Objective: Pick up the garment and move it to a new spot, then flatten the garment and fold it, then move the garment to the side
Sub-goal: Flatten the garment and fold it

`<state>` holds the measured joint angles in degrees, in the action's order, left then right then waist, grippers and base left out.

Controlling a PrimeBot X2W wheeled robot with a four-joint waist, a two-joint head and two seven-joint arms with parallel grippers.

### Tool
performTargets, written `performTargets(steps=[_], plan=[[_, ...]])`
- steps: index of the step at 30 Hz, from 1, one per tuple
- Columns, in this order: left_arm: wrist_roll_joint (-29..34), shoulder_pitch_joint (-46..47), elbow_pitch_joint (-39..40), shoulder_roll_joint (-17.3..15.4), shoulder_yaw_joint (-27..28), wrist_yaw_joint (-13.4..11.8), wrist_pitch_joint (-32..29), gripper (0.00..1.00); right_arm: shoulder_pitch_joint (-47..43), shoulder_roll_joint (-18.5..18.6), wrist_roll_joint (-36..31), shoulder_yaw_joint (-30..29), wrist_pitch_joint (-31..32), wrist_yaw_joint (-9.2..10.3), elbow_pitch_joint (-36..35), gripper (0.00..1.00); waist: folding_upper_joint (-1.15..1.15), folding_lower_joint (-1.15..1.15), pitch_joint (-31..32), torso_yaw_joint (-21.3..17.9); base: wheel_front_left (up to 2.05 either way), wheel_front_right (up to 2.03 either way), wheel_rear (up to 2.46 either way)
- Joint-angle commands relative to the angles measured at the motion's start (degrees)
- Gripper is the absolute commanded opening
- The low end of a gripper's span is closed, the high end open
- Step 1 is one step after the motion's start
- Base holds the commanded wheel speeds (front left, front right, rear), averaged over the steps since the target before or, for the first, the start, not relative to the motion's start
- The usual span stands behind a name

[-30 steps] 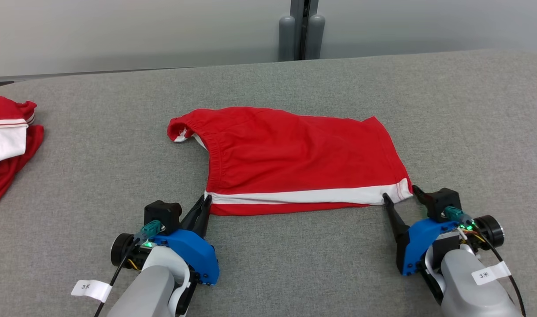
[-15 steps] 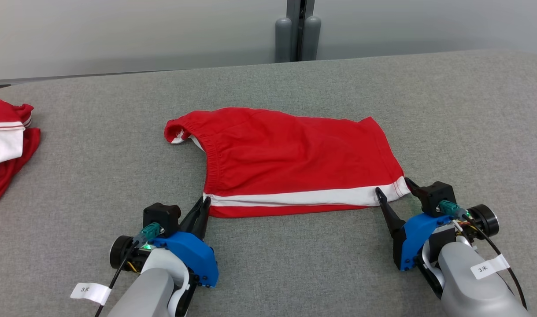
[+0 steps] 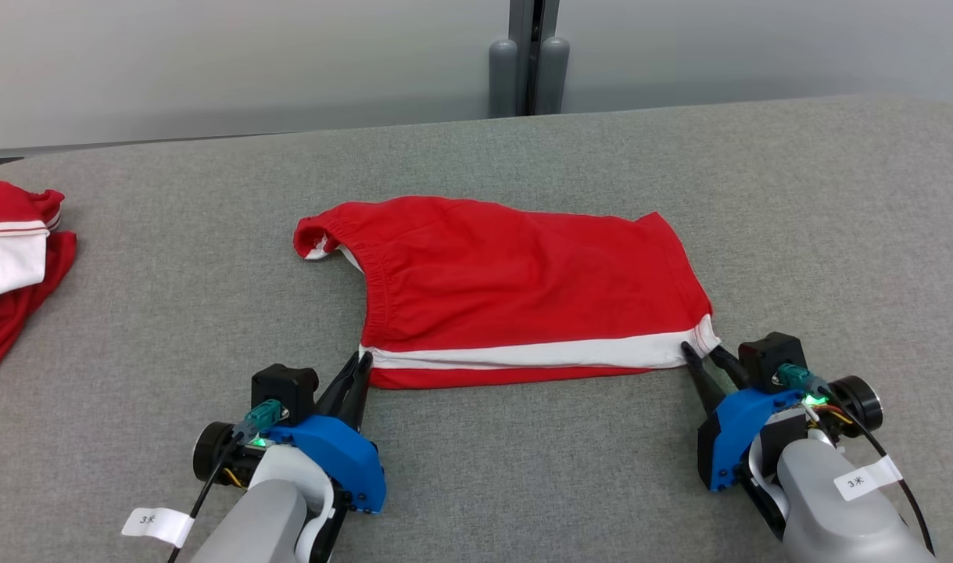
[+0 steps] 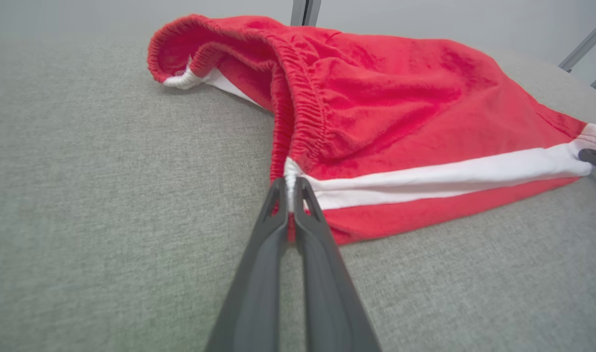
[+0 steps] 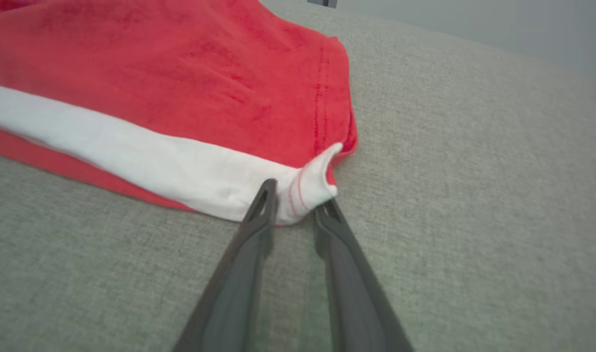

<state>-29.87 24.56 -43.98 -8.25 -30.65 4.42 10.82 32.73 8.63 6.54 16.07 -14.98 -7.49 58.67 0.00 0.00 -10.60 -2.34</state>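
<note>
A pair of red shorts [image 3: 523, 289] is laid flat on the grey cloth surface [image 3: 523, 485], directly ahead of both grippers and stretched between them. A white stripe [image 3: 523, 353] is carried along the near edge, from one gripper to the other.

The stripe's end at the gathered waistband [image 4: 302, 98] is pinched by the left gripper [image 3: 360, 361]. In the left wrist view its two dark fingers are pressed together, with only the thin fold of cloth between the tips. The open, curled end of the waistband is seen further ahead of this gripper and to its left, resting on the surface.

The opposite corner of the stripe, at the hemmed leg opening, is being closed on by the right gripper [image 3: 701, 353]. In the right wrist view the white corner is bunched up between the two tips, which are drawing in but still clearly apart.

Well out to the left of the left gripper, a heap of red and white clothes [image 3: 11, 258] is seen at the edge of the surface, apart from the shorts.

A white paper tag [image 3: 157, 522] is fixed to the left forearm and another tag [image 3: 867, 478] to the right — each is marked "3" followed by a small sign that cannot be read with certainty. A green light [image 3: 816, 400] is lit on the right wrist.
</note>
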Motion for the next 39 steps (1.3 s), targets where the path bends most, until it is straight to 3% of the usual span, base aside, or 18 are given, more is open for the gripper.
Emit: performTargets(steps=[1, 2, 3, 10, 19, 22, 23, 29, 34, 39], plan=[[-0.4, -0.46, 0.45, -0.21, -0.1, -0.04, 0.64, 0.0, 1.3, 0.35, 0.62, -0.04, -0.29, -0.01, -0.38, 0.12, 0.0, 0.0, 0.14, -0.06, 0.0, 0.0, 0.0], [-0.38, -0.46, 0.6, -0.24, -0.07, 0.03, 0.85, 0.0, 1.37, 0.51, 0.83, -0.17, -0.29, -0.01, -0.97, 0.02, 0.0, 0.0, 0.24, -0.09, 0.0, 0.0, 0.0], [-0.48, -0.51, 0.73, -0.31, -0.08, 0.1, 1.0, 0.0, 1.27, 0.72, 0.91, -0.33, -0.3, -0.01, -1.55, 0.0, 0.0, 0.0, 0.36, -0.13, 0.0, 0.0, 0.0], [-1.07, -0.33, 3.99, -0.71, 1.05, 0.33, 2.96, 0.0, 0.07, 0.67, 2.44, -1.99, -0.26, -0.01, -7.96, 0.0, 0.0, 0.0, 1.43, -0.63, 0.0, 0.0, 0.0], [-0.18, -0.94, 15.96, -2.37, 4.91, -0.47, 4.36, 0.0, -1.95, 0.6, 11.42, -2.27, -0.25, -0.01, -20.53, 0.0, 0.0, 0.0, 4.29, -1.41, 0.0, 0.0, 0.0], [0.18, -2.0, 26.51, -3.7, 8.43, -0.46, 4.41, 0.0, -2.88, 2.19, 16.62, -1.68, 0.47, -0.01, -29.14, 0.0, 0.0, 0.0, 6.47, -1.9, 0.0, 0.0, 0.0], [0.18, -2.0, 26.51, -3.7, 8.43, -0.46, 4.41, 0.0, -2.88, 2.19, 16.62, -1.68, 0.47, -0.01, -29.14, 0.0, 0.0, 0.0, 6.47, -1.9, 0.0, 0.0, 0.0], [0.16, -1.86, 42.12, -7.45, 11.92, -1.04, 3.29, 0.0, -5.22, 5.21, 20.78, -4.3, 5.81, -0.01, -45.42, 0.0, 0.0, 0.0, 9.57, -2.64, 0.0, 0.0, 0.0], [-0.29, 0.76, 54.66, -11.64, 13.73, -1.54, -3.0, 0.0, -7.89, 5.33, 21.52, -9.67, 13.26, -0.01, -60.06, 0.0, 0.0, 0.0, 10.44, -3.21, 0.0, 0.0, 0.0], [-2.27, 4.82, 61.89, -14.35, 14.18, -1.43, -10.76, 0.0, -9.64, 3.89, 19.6, -14.25, 21.72, -0.01, -71.69, 0.0, 0.0, 0.0, 9.11, -3.57, 0.0, 0.0, 0.0]])
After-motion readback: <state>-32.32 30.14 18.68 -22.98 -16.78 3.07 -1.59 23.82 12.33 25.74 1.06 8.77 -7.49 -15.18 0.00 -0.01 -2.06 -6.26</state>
